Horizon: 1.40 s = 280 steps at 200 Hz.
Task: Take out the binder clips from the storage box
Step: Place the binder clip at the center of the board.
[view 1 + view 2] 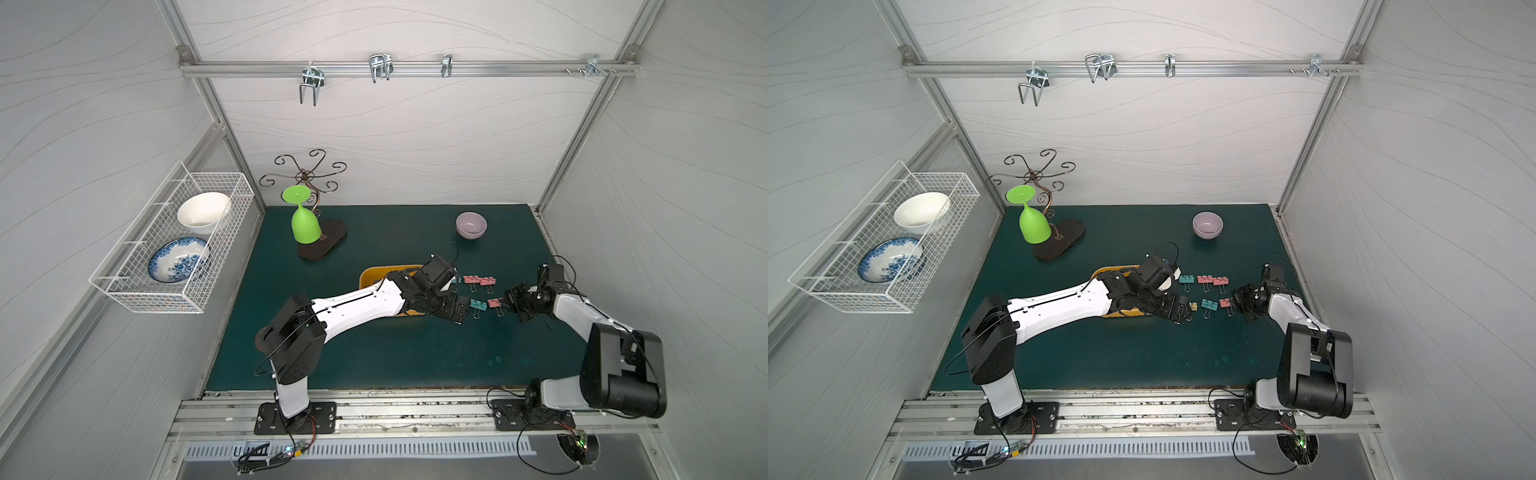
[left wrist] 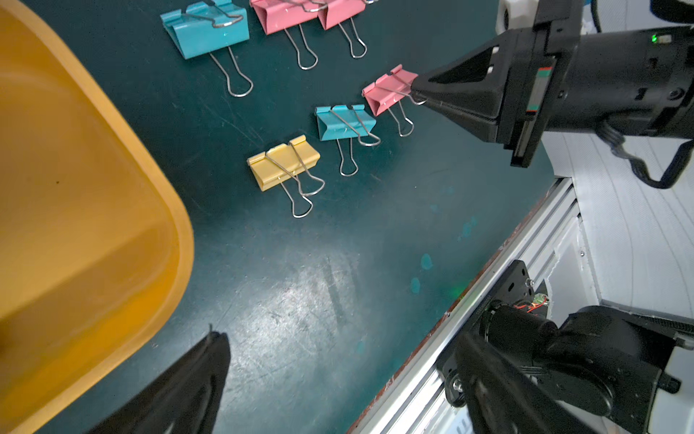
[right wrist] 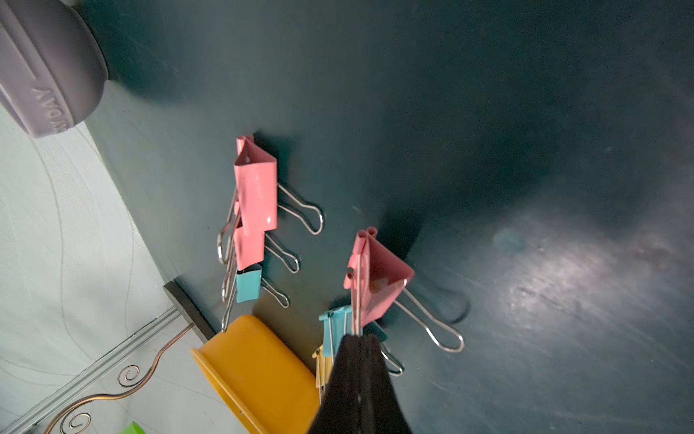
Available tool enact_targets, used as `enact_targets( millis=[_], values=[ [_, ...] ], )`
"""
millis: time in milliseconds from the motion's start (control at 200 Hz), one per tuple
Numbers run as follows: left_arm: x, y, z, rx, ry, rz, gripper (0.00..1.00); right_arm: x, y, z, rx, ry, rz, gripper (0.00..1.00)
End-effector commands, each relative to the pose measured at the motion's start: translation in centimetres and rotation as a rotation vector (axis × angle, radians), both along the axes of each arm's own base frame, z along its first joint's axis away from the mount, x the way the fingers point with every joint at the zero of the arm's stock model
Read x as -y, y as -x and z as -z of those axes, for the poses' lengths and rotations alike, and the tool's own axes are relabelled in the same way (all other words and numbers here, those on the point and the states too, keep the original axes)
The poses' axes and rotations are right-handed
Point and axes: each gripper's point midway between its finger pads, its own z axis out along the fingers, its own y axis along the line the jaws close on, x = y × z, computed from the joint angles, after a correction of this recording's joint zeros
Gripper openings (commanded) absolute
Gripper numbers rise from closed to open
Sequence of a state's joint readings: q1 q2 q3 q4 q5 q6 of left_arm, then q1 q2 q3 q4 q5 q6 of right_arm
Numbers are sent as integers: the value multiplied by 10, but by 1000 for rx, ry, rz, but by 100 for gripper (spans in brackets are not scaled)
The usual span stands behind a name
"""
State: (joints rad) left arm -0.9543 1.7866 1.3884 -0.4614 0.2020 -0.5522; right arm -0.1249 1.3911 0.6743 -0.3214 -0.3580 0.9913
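The right hand [image 1: 508, 303] is pinched shut on the upper wire handle of a pink binder clip [image 2: 386, 94], with its tips meeting at the loop. The clip's lower handle lies out on the surface [image 1: 374, 353]; whether its body rests fully there I cannot tell. Just beside it, away from the right edge, lie a teal clip [image 2: 345, 122] and then a yellow clip [image 2: 283, 161]. The three form a short row running from the right hand toward the left hand [image 1: 460, 311].

The left hand stands with its jaws spread wide and holds nothing. It is just beside the yellow clip and just past the right end of the storage box [image 2: 94, 225]. Both of its fingers [image 2: 187, 390] show in the left wrist view.

A second row lies nearer the far edge: a second teal clip [image 1: 1186, 279], then two pink clips [image 1: 1212, 280] side by side and touching.

The storage box sits near the middle of the surface, mostly covered by the left forearm in both top views. All six clips lie outside it, between its right end and the right edge.

A lilac bowl [image 1: 471, 225] stands toward the far edge. Near the far left corner a green glass [image 1: 303, 224] is upside down at a scrolled wire stand [image 1: 309, 170]. A white wire basket [image 1: 124, 286] on the left wall holds two dishes.
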Motion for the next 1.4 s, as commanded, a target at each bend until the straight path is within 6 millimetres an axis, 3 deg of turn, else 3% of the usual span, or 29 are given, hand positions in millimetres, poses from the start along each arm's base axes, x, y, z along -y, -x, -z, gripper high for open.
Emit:
enact_targets(
  millis=[0,250,405,465,605,645,720,880,1040,1116,1236,1351,1396],
  values=[
    [-4,-4,-23,47,57,2,99,6,14,11,-45,47,-13,12],
    [-24,-8,-30,66,59,-28,99,3,22,0,-48,55,-60,26],
    [-41,-8,-36,117,52,-44,99,5,33,-13,-33,99,-108,28],
    [-51,-11,-38,138,38,-63,99,4,35,-22,1,110,-130,40],
    [-79,-21,-39,176,5,-140,99,5,41,-44,80,148,-149,42],
    [-89,-23,-39,182,1,-169,99,5,41,-53,118,161,-145,49],
    [-107,-28,-37,186,-3,-224,98,-1,37,-72,221,159,-163,52],
    [-142,-35,-27,186,-26,-313,86,-49,25,-108,387,51,-277,54],
    [-160,-40,-10,103,-21,-329,68,-119,22,-118,402,139,-544,53],
    [-166,-44,3,54,-48,-318,60,-148,21,-116,393,191,-663,53],
    [-171,-53,9,16,-65,-276,55,-186,24,-104,354,244,-816,52],
    [-167,-60,11,-25,-59,-206,51,-207,27,-96,324,275,-900,50],
    [-164,-62,13,-48,-65,-182,40,-210,26,-92,311,276,-905,50]
  ],
)
